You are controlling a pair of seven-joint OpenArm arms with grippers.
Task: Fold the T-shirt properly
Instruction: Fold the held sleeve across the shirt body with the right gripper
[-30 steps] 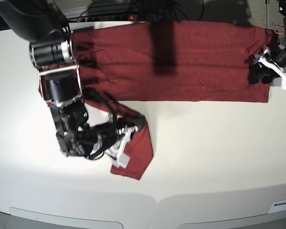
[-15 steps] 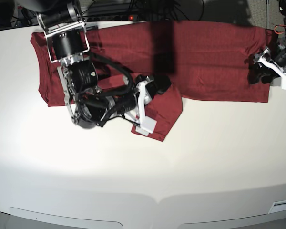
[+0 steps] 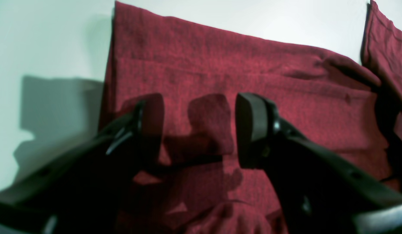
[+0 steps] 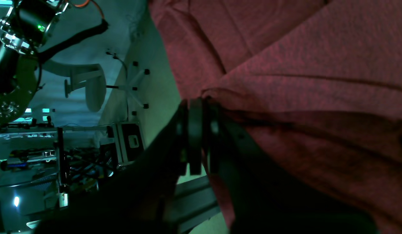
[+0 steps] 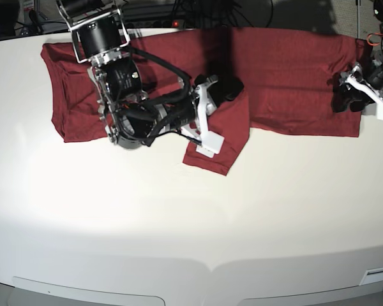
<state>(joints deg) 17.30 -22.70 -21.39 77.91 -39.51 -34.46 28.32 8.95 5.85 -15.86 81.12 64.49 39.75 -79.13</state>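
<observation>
Pinching T-shirt [image 5: 293,70] sleeve: right tool [image 4: 196,130]; left tool [image 3: 199,130] wide; no readable labels

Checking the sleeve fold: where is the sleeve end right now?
In the base view the sleeve end hangs just right of centre, pinched by the right end effector over the T-shirt body's lower edge, on the white table.

There was one T-shirt [image 5: 287,76], a single dark red cloth spread along the far side of one white table [image 5: 198,223]. Two robot arms were in view, each ending in one gripper: the right gripper [image 5: 225,89] and the left gripper [image 5: 345,95], two grippers in all. Each gripper showed two black fingers [image 3: 251,130] in its own wrist view, four fingers altogether.
</observation>
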